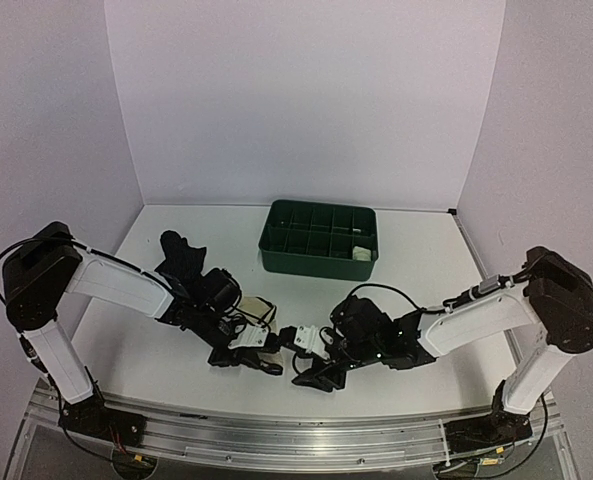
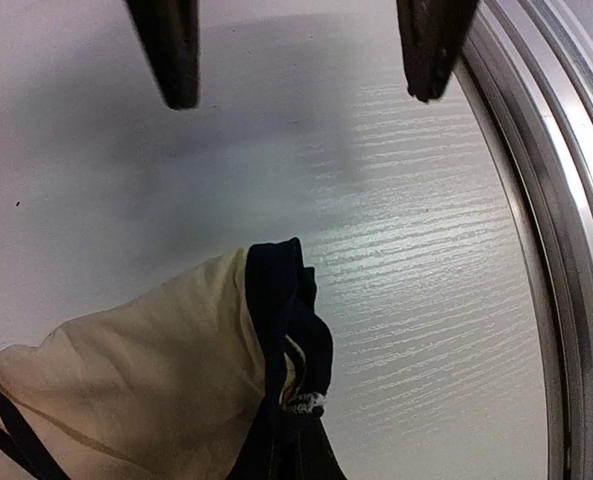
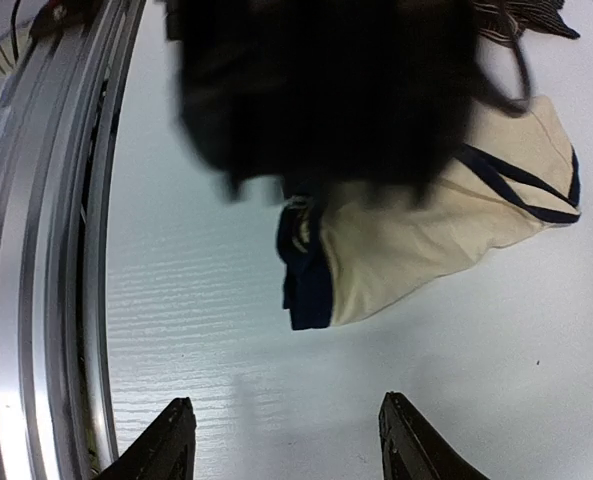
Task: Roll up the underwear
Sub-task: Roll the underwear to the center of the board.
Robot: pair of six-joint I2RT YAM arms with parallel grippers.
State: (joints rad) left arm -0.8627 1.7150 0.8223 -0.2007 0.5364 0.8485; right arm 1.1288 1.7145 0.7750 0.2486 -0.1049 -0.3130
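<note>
Pale lilac walls (image 1: pixel 306 100) stand around a white table (image 1: pixel 426 270), and a ribbed aluminium rail (image 3: pixel 46 250) runs along its near edge. Near that rail, between the two arms, lies the cream cloth underwear with black edging (image 3: pixel 426 230). It is spread mostly flat on the table. Its dark waistband is bunched together at the end that points to the rail.

The left gripper (image 3: pixel 311 180) shows only as a dark blur in the right wrist view, directly over this bunched end. Its fingers are closed, and the folded waistband runs in under them, so it has hold of the garment there. I cannot tell if this end is lifted a little from the table.

The right gripper (image 3: pixel 286 402) faces it from the other side with its two fingers wide apart and nothing between them. They do not touch the cloth, and bare table shows between them and the waistband.

A black cloth garment (image 1: pixel 179 252) lies crumpled on the table behind the left arm. To its right, at the far middle of the table, stands a green plastic tray (image 1: pixel 316 264) with many compartments. A small cream-white cloth bundle (image 1: pixel 359 252) sits in its near right corner compartment.
</note>
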